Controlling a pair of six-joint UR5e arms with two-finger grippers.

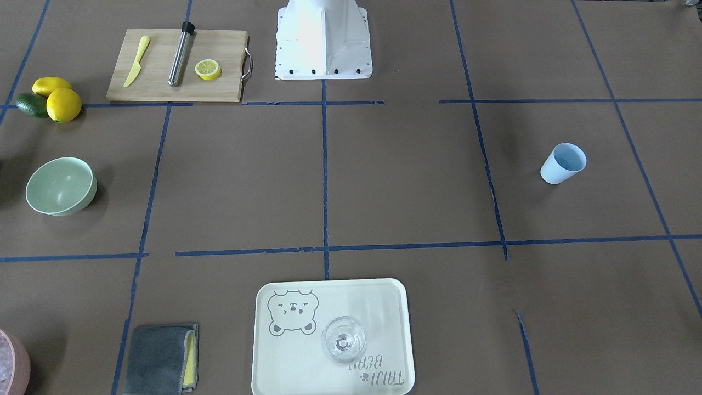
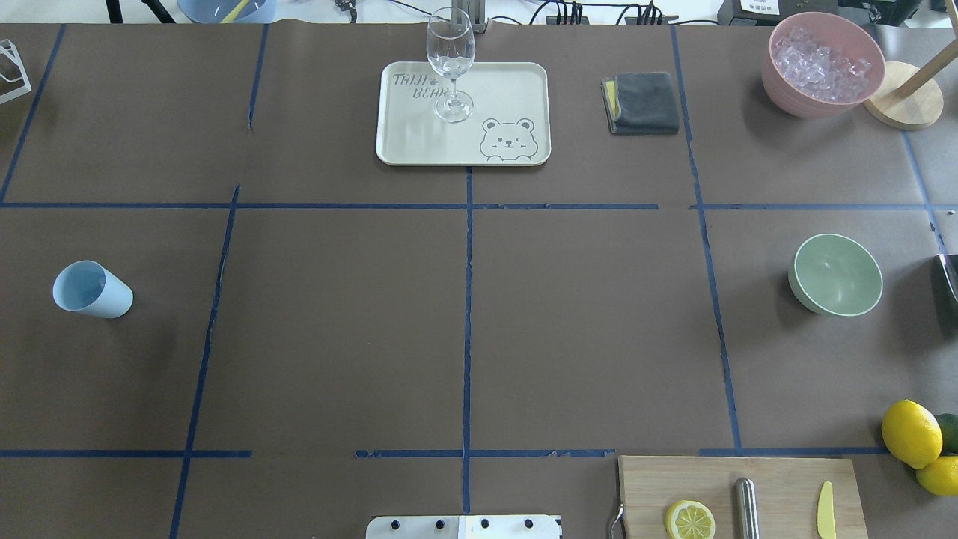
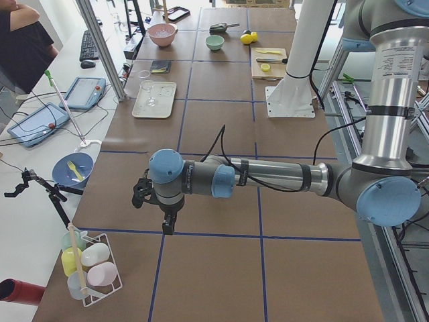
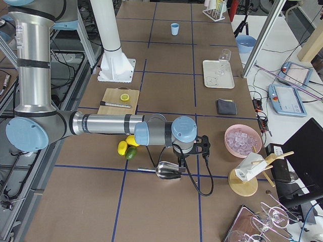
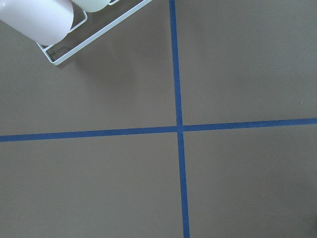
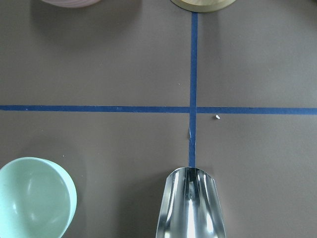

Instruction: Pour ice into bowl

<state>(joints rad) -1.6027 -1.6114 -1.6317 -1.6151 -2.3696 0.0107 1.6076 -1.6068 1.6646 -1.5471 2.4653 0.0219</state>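
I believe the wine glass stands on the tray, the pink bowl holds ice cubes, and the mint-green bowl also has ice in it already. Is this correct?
Not quite. The mint-green bowl is empty; the overhead exterior view shows its bare inside. The wine glass does stand on the tray, and the pink bowl does hold ice cubes.
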